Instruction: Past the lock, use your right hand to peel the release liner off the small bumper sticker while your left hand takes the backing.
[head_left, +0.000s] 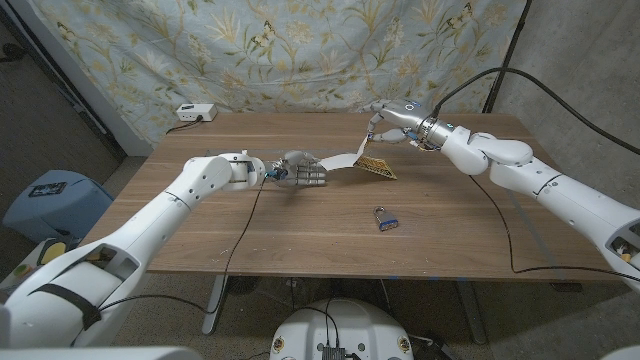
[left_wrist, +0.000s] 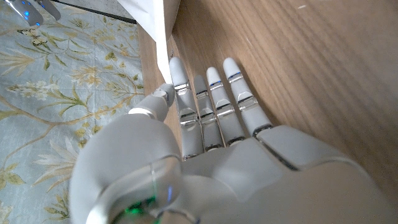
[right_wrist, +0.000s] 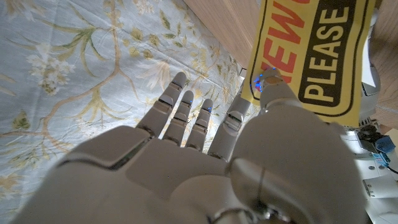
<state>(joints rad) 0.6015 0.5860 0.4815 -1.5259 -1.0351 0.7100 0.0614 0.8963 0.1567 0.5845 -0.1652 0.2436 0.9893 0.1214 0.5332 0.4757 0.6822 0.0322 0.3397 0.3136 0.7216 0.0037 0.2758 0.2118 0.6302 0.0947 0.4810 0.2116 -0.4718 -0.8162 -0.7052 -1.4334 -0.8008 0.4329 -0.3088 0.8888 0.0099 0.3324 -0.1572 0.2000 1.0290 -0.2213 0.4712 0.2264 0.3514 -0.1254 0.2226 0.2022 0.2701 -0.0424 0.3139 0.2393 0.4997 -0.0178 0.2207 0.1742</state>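
A yellow bumper sticker (head_left: 379, 166) with black lettering hangs tilted just above the table, past the small blue padlock (head_left: 386, 219). My right hand (head_left: 392, 122) pinches its top edge between thumb and fingers; the right wrist view shows the sticker (right_wrist: 311, 50) under the thumb of that hand (right_wrist: 205, 162). A white liner strip (head_left: 340, 161) runs from the sticker to my left hand (head_left: 303, 172), which holds its other end. In the left wrist view the thumb of my left hand (left_wrist: 205, 155) presses the white strip (left_wrist: 149, 22) against the fingers.
A white power box (head_left: 195, 112) sits at the table's far left corner. Black cables (head_left: 510, 235) trail over the right side of the table. A floral cloth (head_left: 300, 50) hangs behind the table, and a blue bin (head_left: 45, 200) stands on the floor at left.
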